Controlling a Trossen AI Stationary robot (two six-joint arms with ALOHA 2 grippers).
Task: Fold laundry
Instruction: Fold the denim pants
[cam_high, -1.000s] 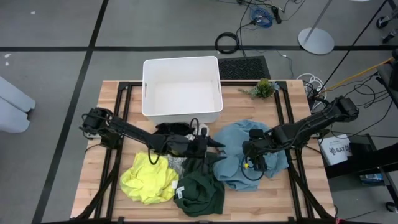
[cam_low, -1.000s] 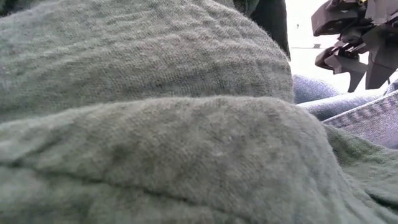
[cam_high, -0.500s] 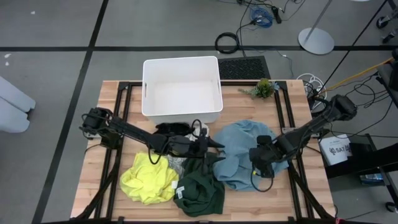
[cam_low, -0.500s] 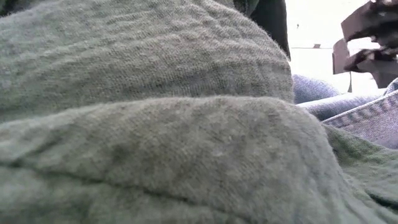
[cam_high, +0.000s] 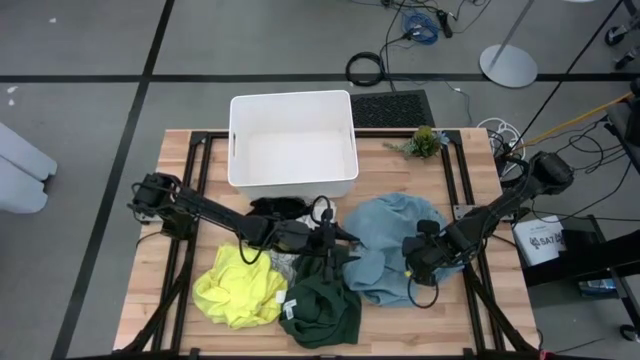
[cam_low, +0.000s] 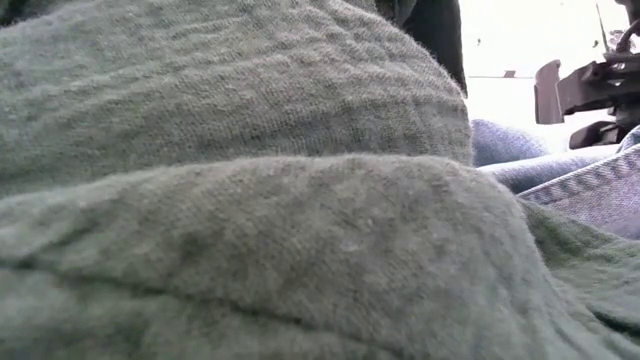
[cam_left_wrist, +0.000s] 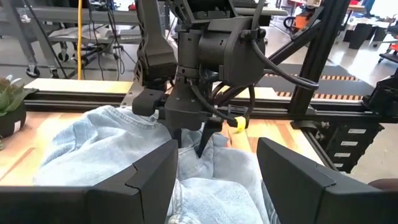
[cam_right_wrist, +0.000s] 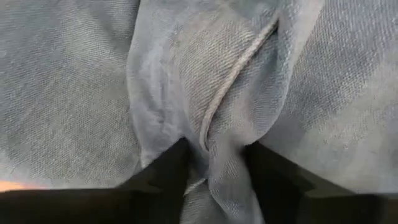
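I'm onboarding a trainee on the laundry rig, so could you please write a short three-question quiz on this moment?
1. True or false: the white bin has a garment inside it.
2. Which garment does the right gripper pinch?
A. yellow garment
B. light blue denim garment
C. dark green garment
3. Fill in: the left gripper waits with fingers apart at the denim's edge, just above the ____ garment.

Key
1. False: its floor is bare.
2. B: the right wrist view shows a denim fold caught between the fingers.
3. dark green
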